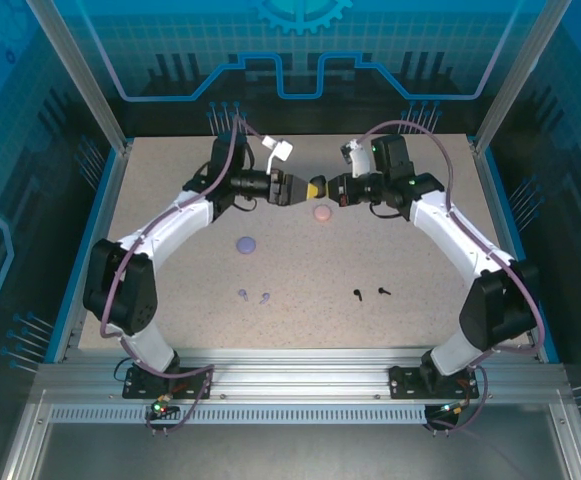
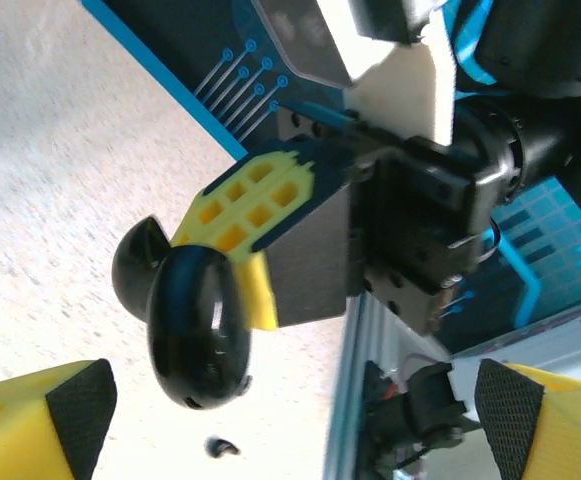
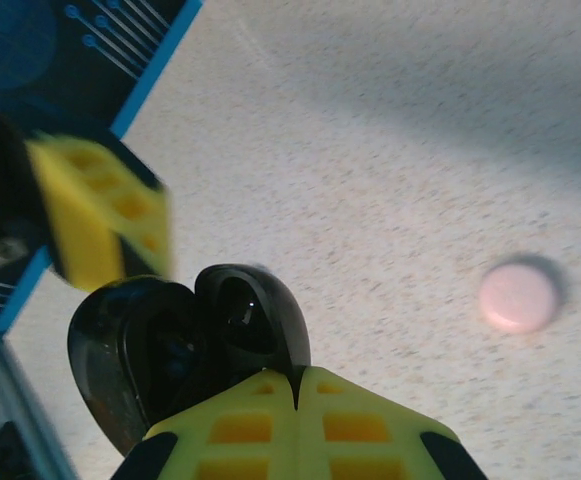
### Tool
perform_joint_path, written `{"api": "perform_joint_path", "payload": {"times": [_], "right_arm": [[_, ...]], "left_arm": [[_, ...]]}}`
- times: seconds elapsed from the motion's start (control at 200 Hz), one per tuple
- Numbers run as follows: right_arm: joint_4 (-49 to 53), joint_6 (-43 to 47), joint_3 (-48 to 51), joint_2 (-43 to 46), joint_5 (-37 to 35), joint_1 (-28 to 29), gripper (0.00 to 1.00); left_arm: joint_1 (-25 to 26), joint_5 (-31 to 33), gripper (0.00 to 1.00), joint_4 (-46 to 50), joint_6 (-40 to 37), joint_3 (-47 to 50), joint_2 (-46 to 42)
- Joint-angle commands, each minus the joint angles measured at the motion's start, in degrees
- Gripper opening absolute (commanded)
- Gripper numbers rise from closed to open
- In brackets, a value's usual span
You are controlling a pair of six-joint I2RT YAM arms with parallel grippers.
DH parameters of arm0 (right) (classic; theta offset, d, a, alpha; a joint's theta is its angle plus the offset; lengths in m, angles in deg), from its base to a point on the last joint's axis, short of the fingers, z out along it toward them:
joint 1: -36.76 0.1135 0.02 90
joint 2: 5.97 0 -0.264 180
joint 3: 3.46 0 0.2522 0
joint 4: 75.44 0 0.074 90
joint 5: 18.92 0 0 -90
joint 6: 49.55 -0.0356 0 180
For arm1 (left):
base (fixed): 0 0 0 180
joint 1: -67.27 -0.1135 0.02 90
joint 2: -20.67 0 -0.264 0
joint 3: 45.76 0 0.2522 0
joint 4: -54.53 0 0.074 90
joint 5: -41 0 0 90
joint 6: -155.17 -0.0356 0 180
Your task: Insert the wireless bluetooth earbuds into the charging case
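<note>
Kim: Right claw (image 3: 295,385) is up close in its own wrist cam. 2 yellow fingers pressed together, pinching the black case (image 3: 185,350) by its edge. Case is hinged open, 2 glossy halves, held above the table (image 3: 390,120).

Lee: Copy. And the left claw (image 2: 290,430)?

Kim: Its wrist cam has its 2 fingers out at the bottom corners, wide apart, nothing btwn them. It faces the black case, just short of it.

Lee: Top cam agrees. Both claws nose to nose at the far middle of the table, black case btwn them.

Kim: Count, pls.

Lee: Cases: 3. Black one in the right claw. Pink case (image 1: 321,212) lies flat on the table, just on the near side of the claws. Lilac case (image 1: 246,244) also lies flat, further toward the near left. Buds I can see: 4. Lilac buds (image 1: 242,293), 2 of them, side by side, left of centre toward the near edge. Black buds (image 1: 357,294), 2, side by side, right of centre. All 4 lie loose on the table, well apart from both claws, none in a case.

Kim: Right wrist cam gets the pink case too, off to its right, plus 1 blurred yellow finger of the left claw. Inside of the black case is too dark to tell what's in it.

Lee: Left wrist cam adds the case's outer shell, the right claw's finger w/ its grid of holes, and a dark speck (image 2: 222,447) on the table, too small to name. Top cam is where I get the lilac case & the 4 buds.
</note>
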Motion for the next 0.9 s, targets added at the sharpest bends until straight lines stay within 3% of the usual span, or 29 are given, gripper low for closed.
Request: {"api": "perform_joint_path", "payload": {"times": [0.0, 0.185, 0.355, 0.575, 0.895], "right_arm": [[8.19, 11.08, -5.31, -2.72, -4.31, -1.12, 0.0], [13.0, 21.61, -11.71, -5.24, -3.34, -1.09, 0.0], [15.97, 25.66, -13.32, -5.45, -3.12, -1.07, 0.0], [18.81, 27.59, -14.91, -5.91, -1.75, -0.83, 0.0], [19.28, 27.03, -17.42, -6.71, -0.56, 0.36, 0.0]], "left_arm": [[-0.81, 0.21, 0.97, 20.97, -15.47, -10.0, 3.54], [-1.01, -1.04, 0.96, 46.05, -29.13, -28.17, 13.28], [-1.06, -0.33, 0.87, 58.83, -35.2, -40.06, 20.31], [-1.05, -2.75, 0.69, 62.26, -36.44, -45.26, 24.13], [-0.4, -6.14, 0.64, 61.56, -35.88, -45.49, 25.49]]}}
